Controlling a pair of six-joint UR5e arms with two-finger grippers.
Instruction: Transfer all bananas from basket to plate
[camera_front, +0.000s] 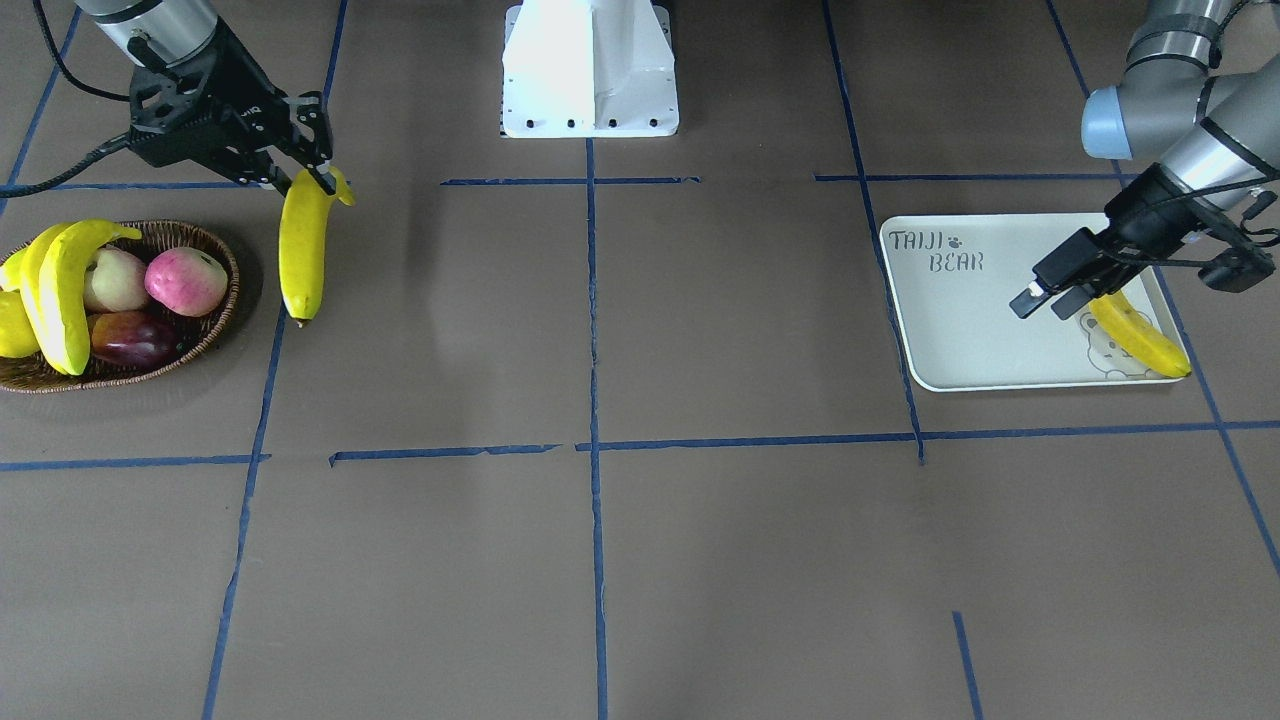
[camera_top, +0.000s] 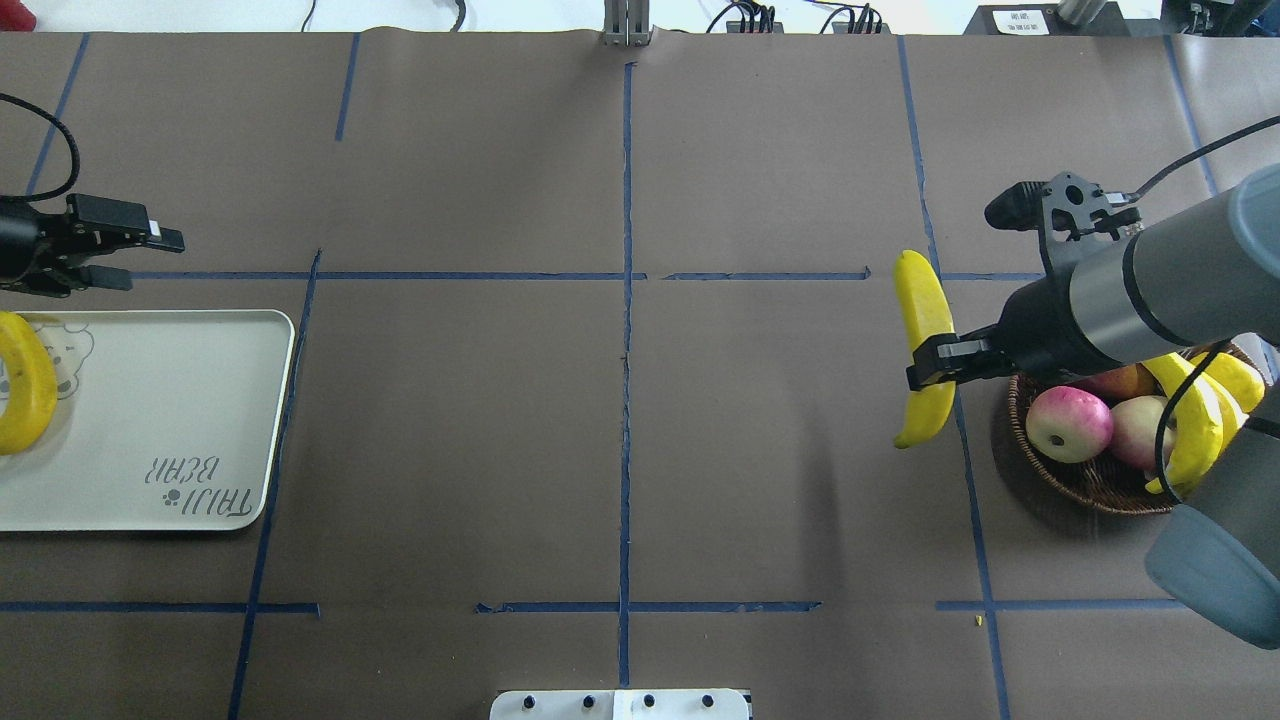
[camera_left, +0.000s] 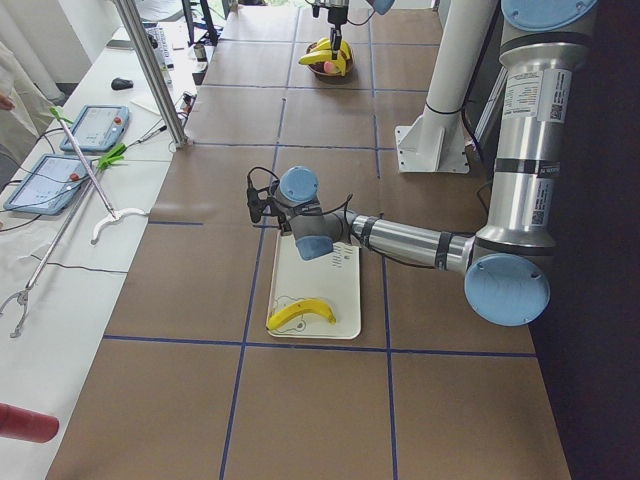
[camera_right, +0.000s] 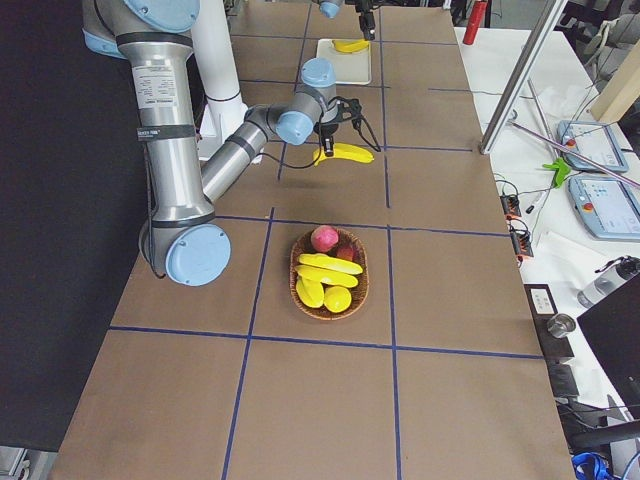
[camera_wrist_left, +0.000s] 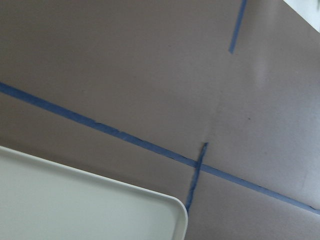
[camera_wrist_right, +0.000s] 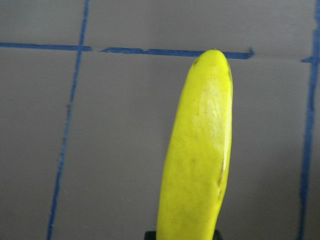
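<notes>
A: Where is the right hand (camera_front: 318, 182)?
B: Just beside the wicker basket (camera_front: 228, 300), outside its rim. It pinches a banana (camera_front: 302, 245) near the stem end, and the fruit's long body juts out, clear above the worktop (camera_front: 700, 560).
A: Why hold it that way?
B: Probably so it clears the apples (camera_front: 186, 280) and the bananas in the basket (camera_front: 60, 290) on the way to the plate (camera_front: 955, 330), which is well apart.
A: And the left hand (camera_front: 1045, 302)?
B: Spread and empty over the plate. A second banana (camera_front: 1145, 342) lies free there, well below its fingertips, by the bear drawing.
</notes>
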